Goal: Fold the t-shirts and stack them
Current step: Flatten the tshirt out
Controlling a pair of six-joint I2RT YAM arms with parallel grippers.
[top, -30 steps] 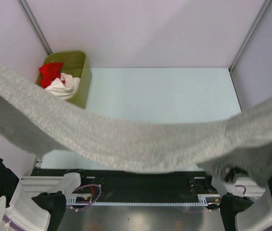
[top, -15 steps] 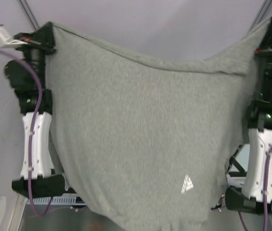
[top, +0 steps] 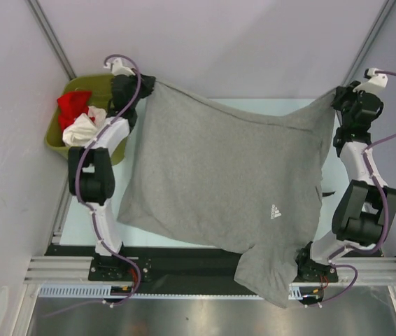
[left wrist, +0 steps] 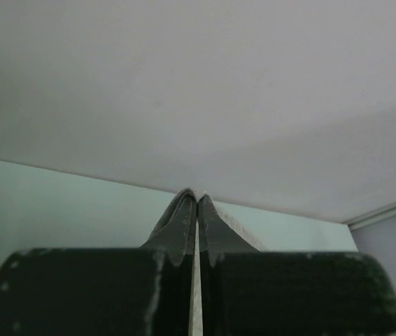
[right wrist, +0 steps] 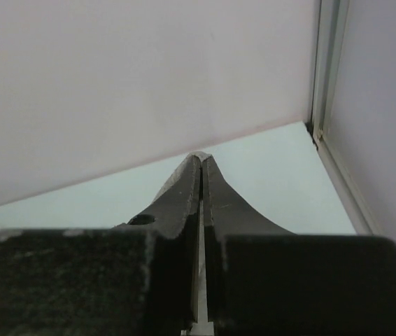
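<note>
Spreading step — left gripper (top: 147, 85) beside the bin (top: 86, 84), right gripper (top: 336, 98) well away from it, both clamped on the grey t-shirt (top: 219, 175) stretched between them — next likely calls for lowering it flat.

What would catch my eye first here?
A big grey t-shirt is spread over the table, its far corners pinched by the left gripper and right gripper. At far left, a green bin holds a red shirt and a white shirt.
</note>
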